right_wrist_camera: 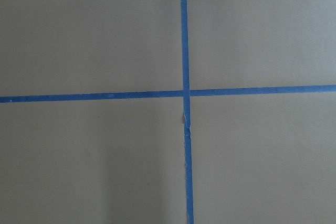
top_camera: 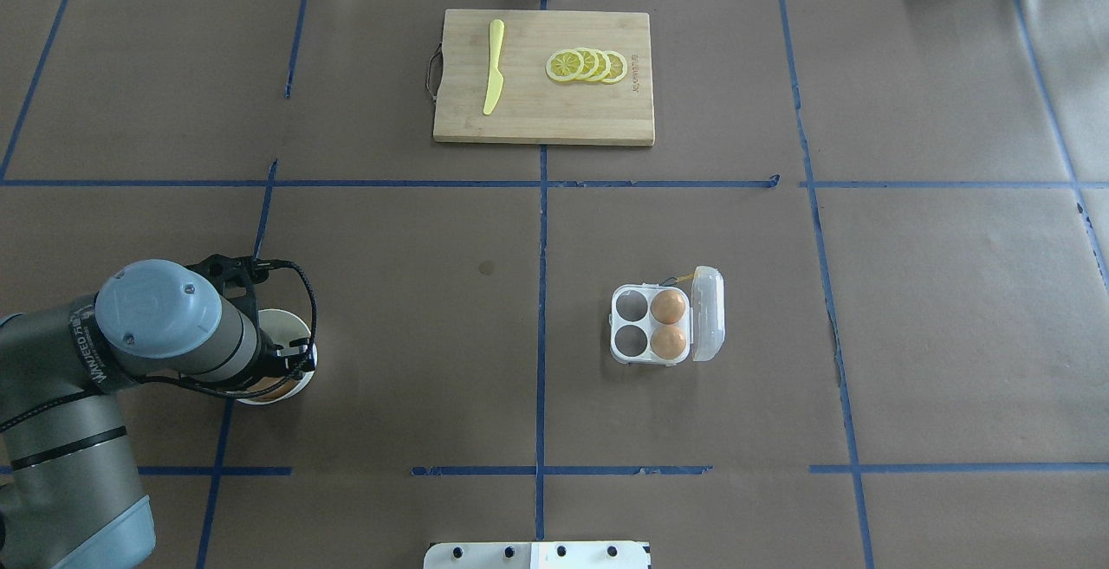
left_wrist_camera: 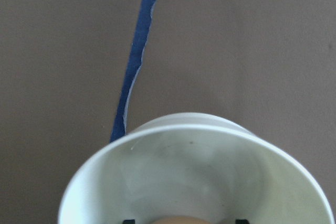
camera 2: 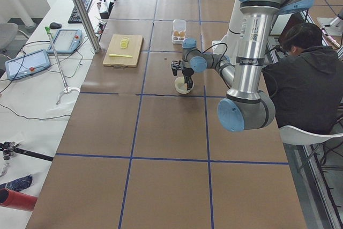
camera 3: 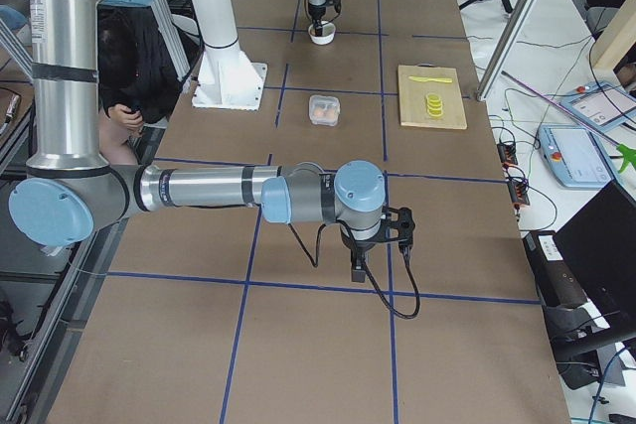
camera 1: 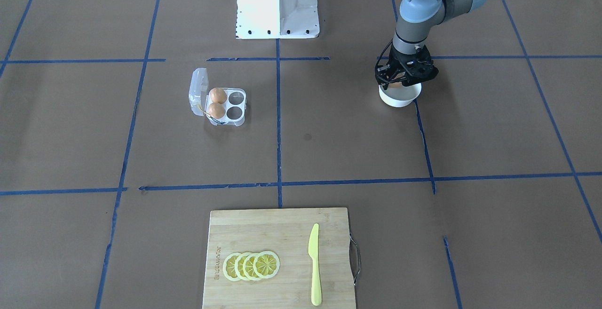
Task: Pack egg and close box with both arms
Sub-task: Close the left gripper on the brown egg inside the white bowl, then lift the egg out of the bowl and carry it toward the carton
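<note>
The left arm reaches down over the white bowl with the left gripper sunk inside it. The right gripper shows only from the side, well apart from the egg carton, and it is open. The carton's lid stands up and two eggs fill the hinge-side cups. The third egg is held between the left fingers, so an off-centre squeeze could likely shoot it up the curved wall, crack it, or drag the light bowl.
</note>
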### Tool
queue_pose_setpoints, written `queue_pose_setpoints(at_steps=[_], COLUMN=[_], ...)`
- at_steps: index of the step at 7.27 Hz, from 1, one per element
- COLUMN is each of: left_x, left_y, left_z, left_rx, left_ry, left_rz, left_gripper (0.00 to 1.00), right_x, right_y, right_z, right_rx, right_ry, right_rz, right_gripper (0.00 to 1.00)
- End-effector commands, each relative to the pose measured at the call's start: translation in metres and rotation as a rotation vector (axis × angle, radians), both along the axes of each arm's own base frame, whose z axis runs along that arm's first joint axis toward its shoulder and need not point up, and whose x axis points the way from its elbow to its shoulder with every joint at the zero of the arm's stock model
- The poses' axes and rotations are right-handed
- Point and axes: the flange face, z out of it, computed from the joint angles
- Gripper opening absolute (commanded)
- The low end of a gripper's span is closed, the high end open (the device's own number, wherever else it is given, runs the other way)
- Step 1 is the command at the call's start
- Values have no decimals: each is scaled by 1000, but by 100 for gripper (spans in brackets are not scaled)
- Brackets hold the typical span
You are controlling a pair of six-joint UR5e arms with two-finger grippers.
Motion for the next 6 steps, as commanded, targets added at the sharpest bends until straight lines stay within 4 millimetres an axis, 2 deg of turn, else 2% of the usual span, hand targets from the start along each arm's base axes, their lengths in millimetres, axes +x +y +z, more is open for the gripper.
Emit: queue_pose_setpoints(at_steps=[1, 3, 6], left_x=[-2, 10, -13], left_y=[-3, -15, -45], left_z=[-10, -41, -45], left_rx=[3, 7, -4], left_ry=[7, -12, -35], left_rz=[-5, 2, -64], left_gripper=[18, 16, 13], right_x=[0, 0, 1], right_y=[-2, -2, -1], right_z=[-1, -1, -1], right_rx=[2, 2, 2], right_ry=[0, 0, 0], right_rz=[0, 0, 1], right_gripper=[100, 100, 100])
